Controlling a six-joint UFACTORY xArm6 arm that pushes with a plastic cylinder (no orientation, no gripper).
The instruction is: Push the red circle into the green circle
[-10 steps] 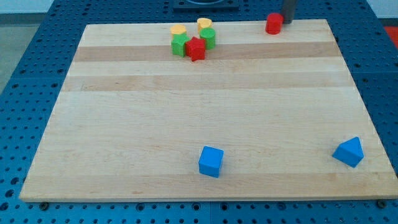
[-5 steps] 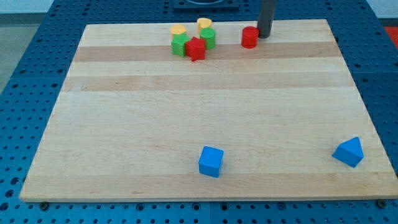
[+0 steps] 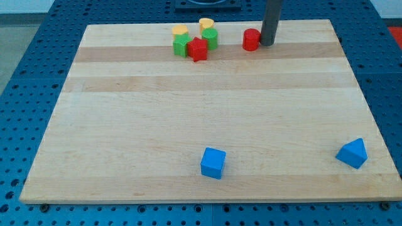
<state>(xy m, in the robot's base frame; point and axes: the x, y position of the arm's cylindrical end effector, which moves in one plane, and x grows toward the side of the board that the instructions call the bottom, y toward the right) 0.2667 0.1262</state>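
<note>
The red circle (image 3: 251, 39) stands near the view's top, right of the middle. My tip (image 3: 267, 44) is just to its right, touching or almost touching it. The green circle (image 3: 210, 38) stands further left, with a gap between it and the red circle. It is part of a cluster with a red block (image 3: 197, 49) and a second green block (image 3: 181, 44).
Two yellow blocks (image 3: 180, 30) (image 3: 206, 24) lie just above the cluster, near the board's top edge. A blue cube (image 3: 213, 162) sits near the view's bottom middle. A blue block (image 3: 352, 153) sits at the bottom right.
My tip moved left along the board's top and pushed the red circle left, closer to the green circle. Lately the tip shifted slightly down; the red circle barely moved.
</note>
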